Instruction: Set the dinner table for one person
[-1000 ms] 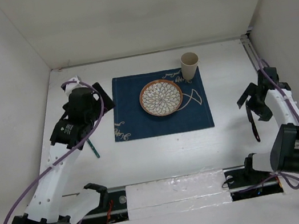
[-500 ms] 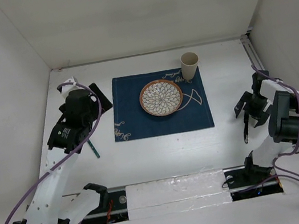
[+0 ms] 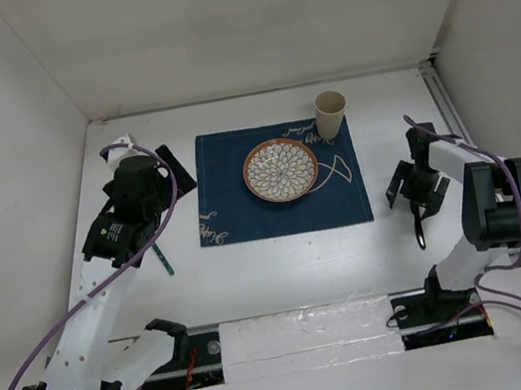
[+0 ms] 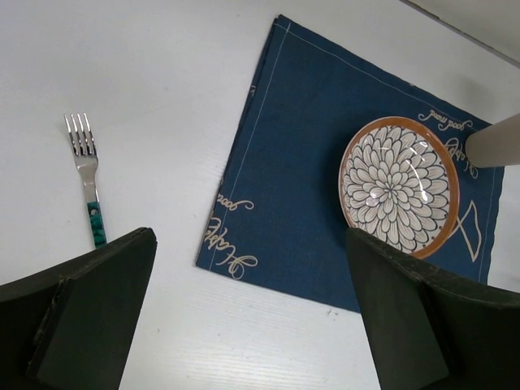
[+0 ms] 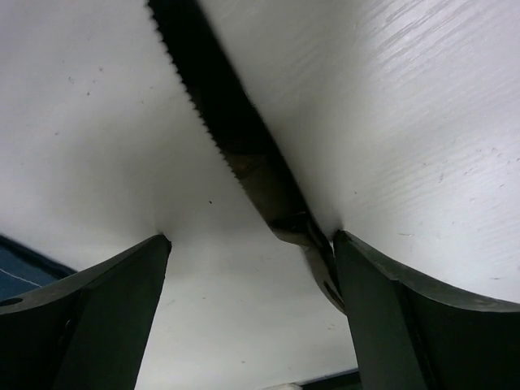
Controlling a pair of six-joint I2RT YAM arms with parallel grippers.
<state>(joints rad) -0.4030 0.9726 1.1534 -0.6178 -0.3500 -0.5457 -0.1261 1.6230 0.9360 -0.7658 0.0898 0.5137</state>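
The white dinner table (image 3: pixel 284 272) carries a dark blue mat (image 3: pixel 280 191) with a patterned plate (image 3: pixel 280 170) and a paper cup (image 3: pixel 331 114). A fork with a teal handle (image 3: pixel 163 259) lies left of the mat; it also shows in the left wrist view (image 4: pixel 86 175). My left gripper (image 3: pixel 168 174) hovers open and empty above it (image 4: pixel 252 268). My right gripper (image 3: pixel 411 187) is open, right of the mat, its tips down on the table (image 5: pixel 252 240). A serrated knife (image 5: pixel 236 146) lies flat between the fingers, against the right one; its dark handle (image 3: pixel 418 228) points toward me.
White walls enclose the table at the back and both sides. A metal rail (image 3: pixel 448 111) runs along the right edge. The arm bases and a taped strip (image 3: pixel 305 334) sit at the near edge. A purple cable (image 3: pixel 53 333) loops off the left arm.
My right gripper has swung left toward the mat's right edge, and the knife has moved left with it. The left arm has barely shifted.
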